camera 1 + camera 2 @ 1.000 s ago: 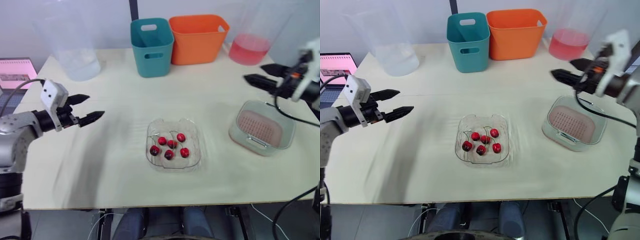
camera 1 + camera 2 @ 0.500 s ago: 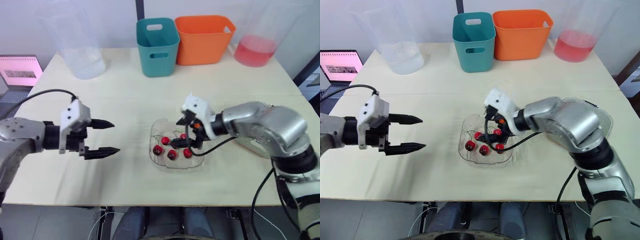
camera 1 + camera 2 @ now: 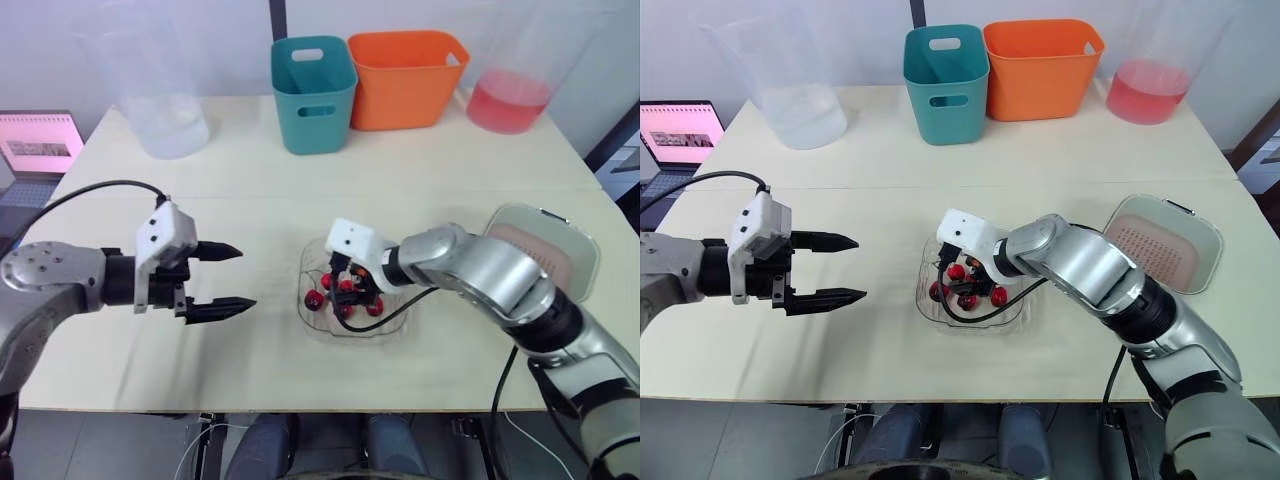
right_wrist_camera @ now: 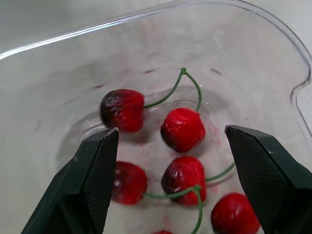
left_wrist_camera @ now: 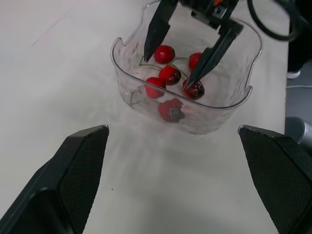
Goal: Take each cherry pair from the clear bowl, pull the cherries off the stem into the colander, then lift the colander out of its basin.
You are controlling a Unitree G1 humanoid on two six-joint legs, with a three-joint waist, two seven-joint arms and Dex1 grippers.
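Six cherries (image 5: pixel 169 74) lie in the clear bowl (image 3: pixel 385 325), stems on. The colander (image 3: pixel 1150 245) in its basin (image 3: pixel 1215 250), well off from both pincers, looks empty, so every pair seems left to do. Down in the bowl, the right pincer (image 4: pixel 170 131) is spread astride one pair, which lies flat, stem fork pointing ahead of the fingertips. The left pincer (image 3: pixel 246 277), also spread, hovers beside the bowl.

Six cherries (image 5: pixel 169 74) are counted in one bowl (image 5: pixel 229 105). One colander (image 3: pixel 1150 250) is seen inside one basin (image 3: pixel 1216 240). One teal bin (image 3: pixel 945 75), one orange bin (image 3: pixel 1040 65), two jugs (image 3: pixel 800 100) and one laptop (image 3: pixel 680 130) are also counted.
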